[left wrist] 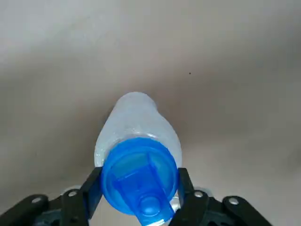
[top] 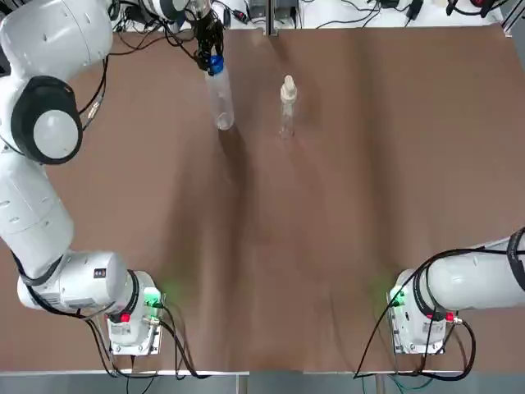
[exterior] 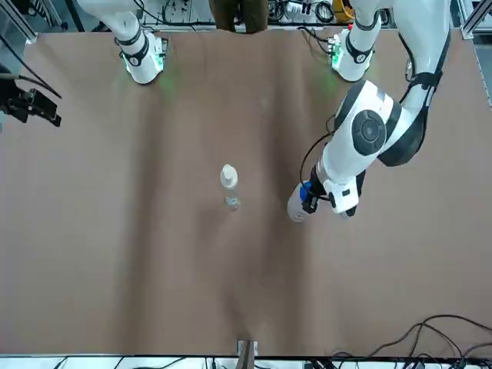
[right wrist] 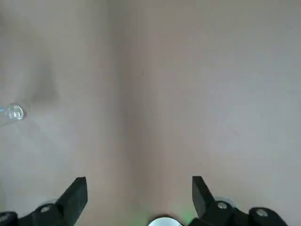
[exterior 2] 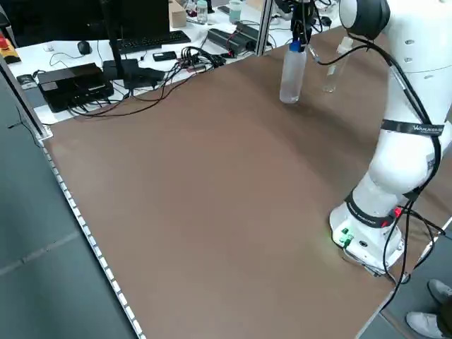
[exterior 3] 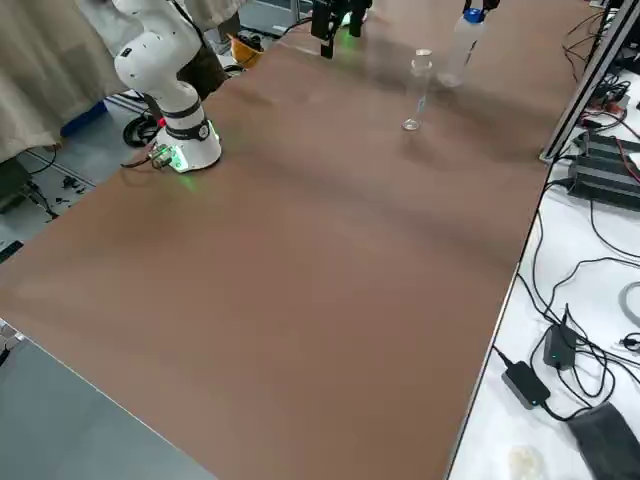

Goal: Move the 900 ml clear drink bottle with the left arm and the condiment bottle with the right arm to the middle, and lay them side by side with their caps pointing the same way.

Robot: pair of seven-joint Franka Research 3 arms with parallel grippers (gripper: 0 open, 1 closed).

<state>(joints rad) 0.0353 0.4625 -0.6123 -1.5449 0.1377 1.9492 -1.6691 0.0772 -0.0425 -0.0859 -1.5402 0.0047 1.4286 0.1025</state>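
Left gripper [left wrist: 138, 189] pinching the drink bottle [left wrist: 135, 123] by its cap [left wrist: 137, 167]
I lift slow, body plumb below my jaws; right gripper [right wrist: 138, 188] wide, parked aside

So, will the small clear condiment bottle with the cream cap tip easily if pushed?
Likely yes: the small clear condiment bottle stands upright, tall and narrow, so a push near its cream cap would probably topple it. It looks see-through, so perhaps empty and light. Laid down, its round body may roll.
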